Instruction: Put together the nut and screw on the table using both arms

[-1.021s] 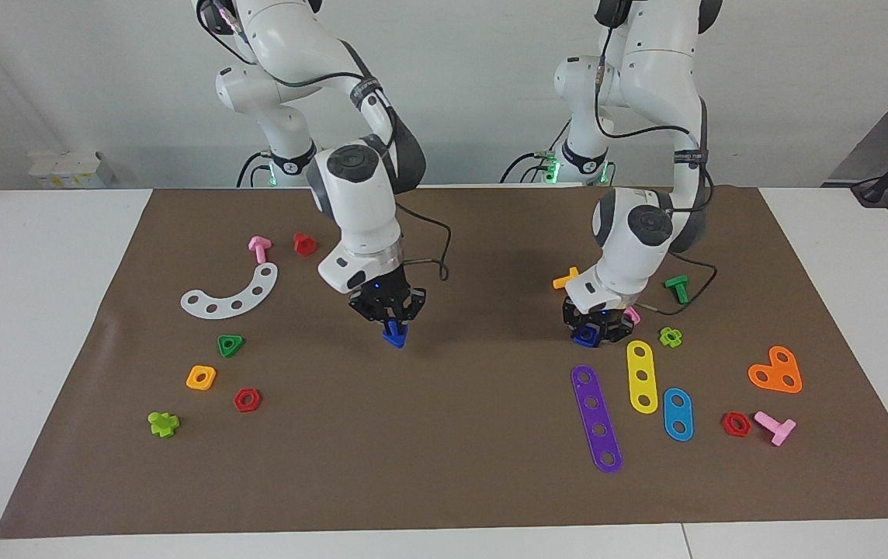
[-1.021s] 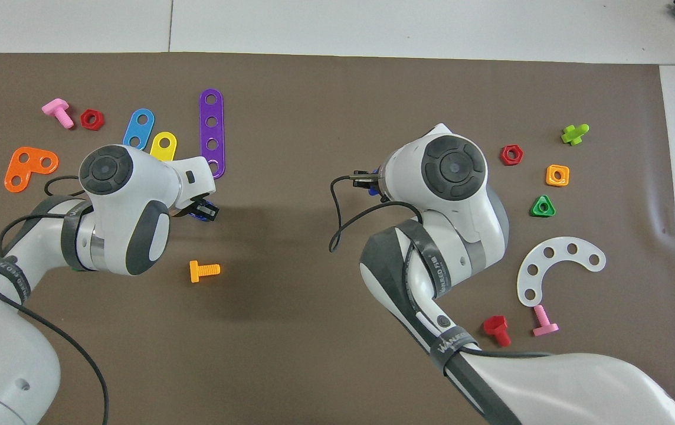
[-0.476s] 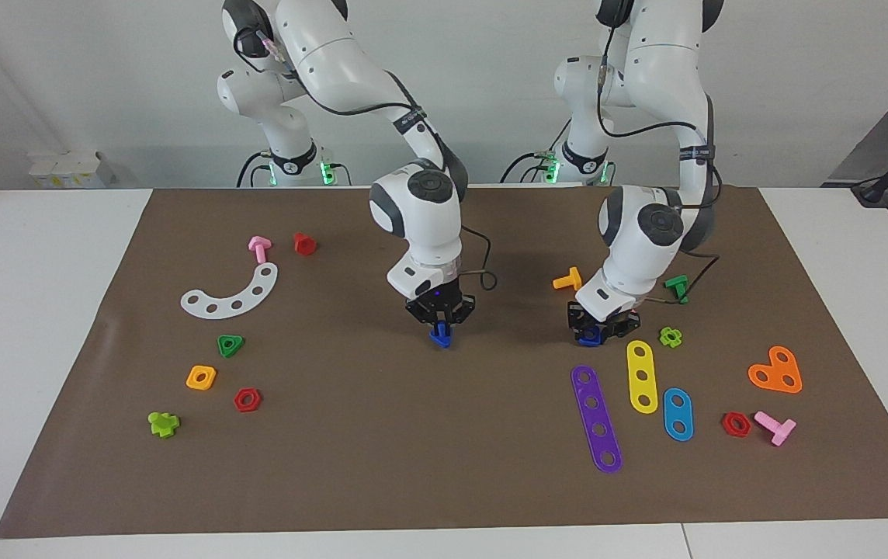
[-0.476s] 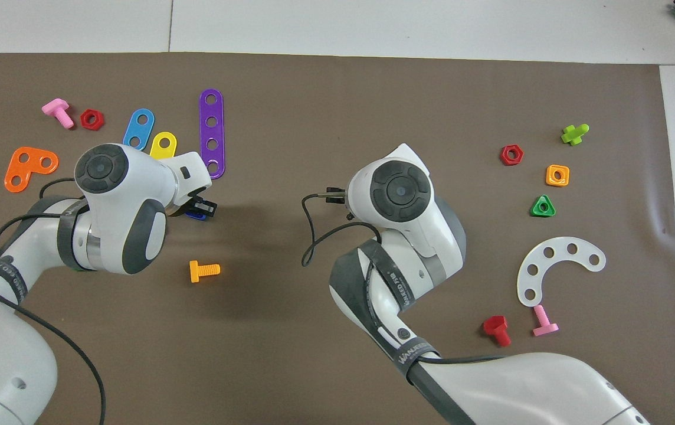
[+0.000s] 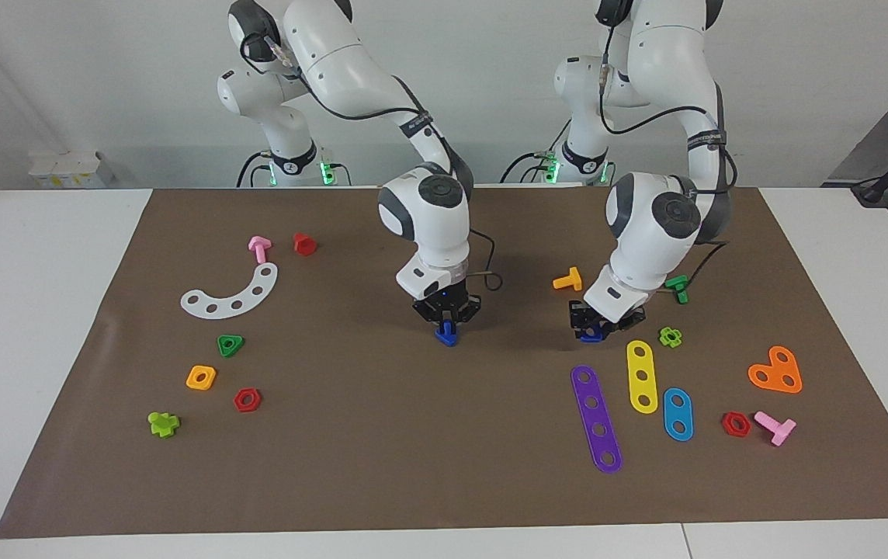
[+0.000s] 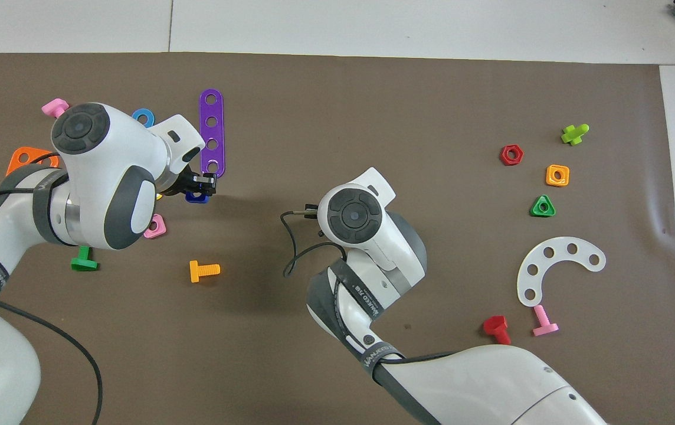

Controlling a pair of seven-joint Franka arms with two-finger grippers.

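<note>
With the left gripper (image 5: 591,332) clamped on the nut (image 5: 588,336) and the right gripper (image 5: 446,326), grip unclear, at the screw (image 5: 446,335), a misaligned meeting could jam the thread

1 brown mat (image 5: 444,466) carries 2 robot arms (image 5: 432,217), 6 bolts, including 1 blue bolt (image 5: 446,335), 6 nuts, including 1 blue nut (image 5: 590,336), 2 lime-green cross pieces (image 5: 163,423), 3 straight strips (image 5: 596,418), 1 white curved strip (image 5: 231,295) and 1 orange heart-shaped plate (image 5: 776,371).

matt brown mat (image 5: 444,466), glossy white arms (image 5: 428,225)
</note>
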